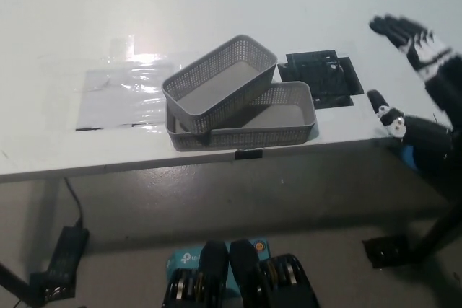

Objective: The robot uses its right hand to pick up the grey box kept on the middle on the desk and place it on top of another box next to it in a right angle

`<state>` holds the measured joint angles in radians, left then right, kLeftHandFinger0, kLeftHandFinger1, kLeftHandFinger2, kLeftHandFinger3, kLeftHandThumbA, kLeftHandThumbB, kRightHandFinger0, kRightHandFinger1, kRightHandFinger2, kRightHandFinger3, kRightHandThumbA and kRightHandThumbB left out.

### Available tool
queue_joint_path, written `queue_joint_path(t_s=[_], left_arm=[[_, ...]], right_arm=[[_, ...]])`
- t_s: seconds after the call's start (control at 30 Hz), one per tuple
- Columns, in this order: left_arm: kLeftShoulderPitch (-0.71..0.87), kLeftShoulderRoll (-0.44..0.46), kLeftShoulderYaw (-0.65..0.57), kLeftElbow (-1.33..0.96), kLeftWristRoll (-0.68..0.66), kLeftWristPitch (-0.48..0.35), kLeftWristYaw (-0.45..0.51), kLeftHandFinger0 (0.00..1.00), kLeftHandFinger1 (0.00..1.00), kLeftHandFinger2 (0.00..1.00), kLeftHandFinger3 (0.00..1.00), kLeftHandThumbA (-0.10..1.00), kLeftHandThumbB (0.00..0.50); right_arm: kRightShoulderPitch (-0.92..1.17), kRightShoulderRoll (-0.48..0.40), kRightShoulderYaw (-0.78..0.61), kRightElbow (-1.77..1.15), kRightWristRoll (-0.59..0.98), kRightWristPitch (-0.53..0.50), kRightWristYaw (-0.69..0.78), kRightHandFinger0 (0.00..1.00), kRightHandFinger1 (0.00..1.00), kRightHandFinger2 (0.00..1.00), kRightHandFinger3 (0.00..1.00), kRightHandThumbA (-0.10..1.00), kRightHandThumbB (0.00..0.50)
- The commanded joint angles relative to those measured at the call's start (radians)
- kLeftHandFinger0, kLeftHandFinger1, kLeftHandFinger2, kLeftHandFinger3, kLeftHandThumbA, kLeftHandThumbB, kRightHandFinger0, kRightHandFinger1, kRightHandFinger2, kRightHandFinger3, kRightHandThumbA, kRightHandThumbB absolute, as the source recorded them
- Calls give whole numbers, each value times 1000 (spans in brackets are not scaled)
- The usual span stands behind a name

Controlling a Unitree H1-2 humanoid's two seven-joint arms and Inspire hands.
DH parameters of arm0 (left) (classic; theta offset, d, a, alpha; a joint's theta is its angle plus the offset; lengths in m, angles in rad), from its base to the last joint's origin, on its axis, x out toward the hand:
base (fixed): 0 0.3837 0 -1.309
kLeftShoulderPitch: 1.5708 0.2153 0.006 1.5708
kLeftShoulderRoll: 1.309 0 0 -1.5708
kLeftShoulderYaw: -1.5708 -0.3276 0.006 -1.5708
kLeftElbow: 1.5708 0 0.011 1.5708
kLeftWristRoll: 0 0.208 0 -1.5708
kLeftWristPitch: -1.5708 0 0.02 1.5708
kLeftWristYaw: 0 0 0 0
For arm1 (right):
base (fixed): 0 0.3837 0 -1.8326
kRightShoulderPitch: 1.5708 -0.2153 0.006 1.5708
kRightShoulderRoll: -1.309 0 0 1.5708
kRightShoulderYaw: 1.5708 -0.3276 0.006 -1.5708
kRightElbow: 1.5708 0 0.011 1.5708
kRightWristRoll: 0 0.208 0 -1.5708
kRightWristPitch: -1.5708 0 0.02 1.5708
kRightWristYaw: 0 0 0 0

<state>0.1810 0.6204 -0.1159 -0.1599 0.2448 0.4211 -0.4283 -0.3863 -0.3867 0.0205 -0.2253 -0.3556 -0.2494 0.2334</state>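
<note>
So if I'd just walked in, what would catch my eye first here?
Probably the two grey mesh boxes near the desk's front edge: the top box sits skewed across the lower box. Next, the black right hand at the far right, open and clear of both. A black plate lies just to the right of the boxes, and a shiny plastic sheet to their left.

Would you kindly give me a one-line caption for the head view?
Upper grey box rests askew atop the lower grey box on the desk; open right hand at right.
</note>
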Motion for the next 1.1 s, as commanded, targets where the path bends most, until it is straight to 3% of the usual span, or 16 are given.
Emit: queue_joint_path(t_s=[0.0, 0.03, 0.13, 0.17, 0.23, 0.33, 0.37, 0.43, 0.53, 0.6, 0.67, 0.77, 0.83, 0.93, 1.0, 1.07], left_arm=[[13, 12, -2, -2, 17, -31, 20, 49, 205, 211, 57, 1000, 322], [14, 13, -1, -4, 17, -27, 19, 76, 220, 228, 76, 1000, 323], [13, 13, -5, -12, 28, 7, 18, 103, 245, 252, 106, 1000, 307], [12, 14, -5, -12, 28, 8, 16, 105, 247, 253, 119, 990, 279], [15, 7, 11, -12, -1, -6, 12, 49, 197, 191, 74, 964, 290], [13, 6, 9, -1, 7, -14, 16, 45, 199, 192, 68, 982, 303], [14, 3, 14, -9, -2, -2, 12, 29, 193, 184, 52, 966, 300], [9, 16, 21, -11, -1, -11, 11, 34, 190, 183, 60, 964, 270], [0, 18, 15, -4, 8, -22, 10, 40, 173, 165, 39, 995, 293], [-7, 12, 15, 6, 0, -30, 11, 19, 162, 154, 5, 988, 288], [-12, 6, 16, 4, -1, -17, 11, 7, 165, 165, 10, 983, 307], [-10, -1, 17, 2, -3, -20, 17, 23, 174, 167, 40, 954, 281], [-16, -1, 6, 11, 10, -26, 18, 21, 180, 183, 48, 981, 303], [-17, -3, 6, 11, 10, -28, 20, 9, 176, 173, 44, 979, 293], [-20, -2, 3, 12, 16, -19, 19, 27, 178, 174, 73, 995, 290], [-23, -3, 4, 12, 15, -23, 19, 13, 169, 167, 77, 990, 257]], right_arm=[[88, 105, -66, 10, 37, 40, -130, 1000, 1000, 1000, 1000, 408, 227], [116, 135, -75, 32, 19, 32, -151, 1000, 1000, 1000, 1000, 458, 222], [161, 196, -92, 64, 33, 12, -175, 1000, 1000, 1000, 1000, 461, 223], [179, 218, -97, 84, 32, -13, -192, 1000, 1000, 1000, 1000, 426, 209], [226, 268, -102, 113, 23, -22, -227, 969, 1000, 1000, 1000, 425, 183], [252, 305, -113, 131, 7, -21, -259, 947, 1000, 1000, 1000, 427, 194], [278, 341, -125, 159, 36, -28, -282, 935, 1000, 1000, 1000, 333, 172], [274, 401, -150, 247, 100, -48, -322, 882, 990, 1000, 1000, 294, 176], [285, 472, -206, 348, 145, -65, -385, 794, 931, 1000, 1000, 179, 119], [273, 495, -234, 384, 201, -73, -383, 771, 912, 1000, 1000, 148, 119], [266, 503, -244, 448, 176, -105, -413, 728, 882, 1000, 1000, 196, 100], [266, 499, -247, 531, 117, -143, -474, 544, 683, 883, 1000, 167, 88], [271, 497, -254, 545, 147, -120, -470, 387, 540, 702, 910, 101, 97], [272, 489, -256, 559, 167, -123, -470, 271, 433, 598, 819, 171, 90], [270, 495, -262, 551, 178, -90, -479, 204, 348, 530, 768, 202, 116], [269, 495, -253, 546, 197, -91, -465, 197, 327, 481, 763, 225, 129]])
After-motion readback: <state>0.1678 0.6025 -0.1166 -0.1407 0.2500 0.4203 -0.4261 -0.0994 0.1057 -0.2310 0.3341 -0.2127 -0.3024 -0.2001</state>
